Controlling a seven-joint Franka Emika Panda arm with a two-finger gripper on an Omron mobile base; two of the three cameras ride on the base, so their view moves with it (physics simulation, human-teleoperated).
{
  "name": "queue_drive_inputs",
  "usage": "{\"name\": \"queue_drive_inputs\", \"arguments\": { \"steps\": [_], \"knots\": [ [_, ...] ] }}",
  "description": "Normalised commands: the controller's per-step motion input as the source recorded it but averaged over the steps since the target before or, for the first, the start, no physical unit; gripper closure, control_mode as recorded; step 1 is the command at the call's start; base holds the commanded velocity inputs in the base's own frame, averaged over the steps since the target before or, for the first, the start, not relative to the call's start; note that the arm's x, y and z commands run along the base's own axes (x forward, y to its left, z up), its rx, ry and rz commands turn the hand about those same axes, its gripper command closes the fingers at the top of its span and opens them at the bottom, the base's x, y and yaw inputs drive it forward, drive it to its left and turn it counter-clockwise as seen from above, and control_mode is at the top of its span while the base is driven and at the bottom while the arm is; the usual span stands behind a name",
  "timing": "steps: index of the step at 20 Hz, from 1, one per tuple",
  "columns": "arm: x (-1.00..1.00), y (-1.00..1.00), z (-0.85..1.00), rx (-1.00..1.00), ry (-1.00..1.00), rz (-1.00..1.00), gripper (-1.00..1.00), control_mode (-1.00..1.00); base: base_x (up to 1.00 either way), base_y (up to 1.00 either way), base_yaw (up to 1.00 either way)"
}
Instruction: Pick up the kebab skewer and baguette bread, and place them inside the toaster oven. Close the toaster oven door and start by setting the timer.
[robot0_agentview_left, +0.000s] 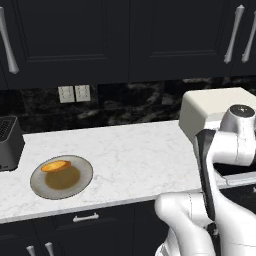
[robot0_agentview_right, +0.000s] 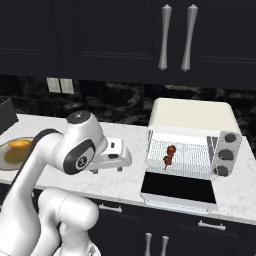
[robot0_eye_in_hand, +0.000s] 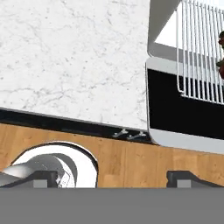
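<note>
the gripper (robot0_agentview_right: 120, 161) is spread wide and empty. the baguette bread (robot0_agentview_right: 19, 144), well to its left, could be pushed off the plate (robot0_agentview_right: 9, 159) if grabbed crooked.

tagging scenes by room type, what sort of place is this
A kitchen, rendered rather than real: a white marble counter under dark cabinets, a cream toaster oven with its door down, and a plate holding a baguette bread.

The white arm bends forward at its elbow, wrist level, and the gripper (robot0_eye_in_hand: 112, 178) hangs with jaws spread wide, holding nothing.
</note>
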Motion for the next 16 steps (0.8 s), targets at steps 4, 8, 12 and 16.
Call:
{"name": "queue_drive_inputs", "arguments": {
  "steps": [4,8,12,16],
  "knots": [
    [0.0,1.0,0.2,0.0,0.0,0.44,-1.0,-1.0,0.0,0.0,0.0],
    [0.0,1.0,0.13,-0.03,0.0,0.46,-1.0,-1.0,0.0,0.0,0.0],
    [0.0,1.0,0.05,-0.09,0.0,0.37,-1.0,-1.0,0.0,0.0,0.0],
    [0.0,1.0,0.0,-0.3,-0.08,0.14,-1.0,-1.0,0.0,0.0,0.0]
  ]
}}
